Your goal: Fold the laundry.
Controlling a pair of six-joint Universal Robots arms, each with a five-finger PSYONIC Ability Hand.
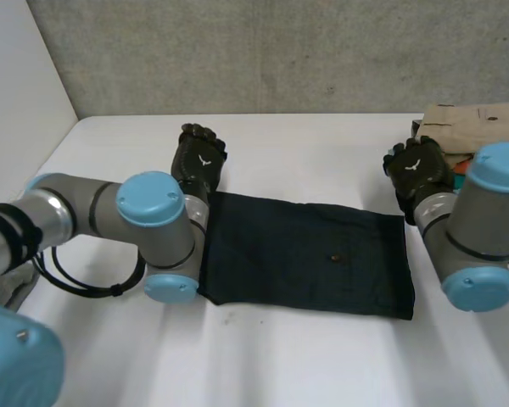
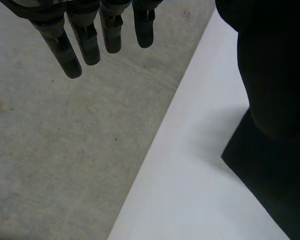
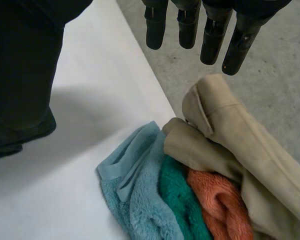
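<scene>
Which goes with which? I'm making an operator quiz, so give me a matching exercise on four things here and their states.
1. dark cloth
2. beige cloth
3. orange towel
4. left hand

A. open, holding nothing
B. lying flat, alone
C. partly under the beige cloth
D. bunched, over the orange towel

Pairs: 1-B, 2-D, 3-C, 4-A

Bends the grey left arm point(image 1: 157, 220) with light-blue caps at the elbow and holds its black left hand point(image 1: 199, 161) out ahead, fingers point(image 2: 87, 42) straight, slightly apart, gripping nothing. Holds the matching right arm point(image 1: 479, 229) likewise, black right hand point(image 1: 417, 170) forward, fingers point(image 3: 212, 37) straight and empty.
</scene>
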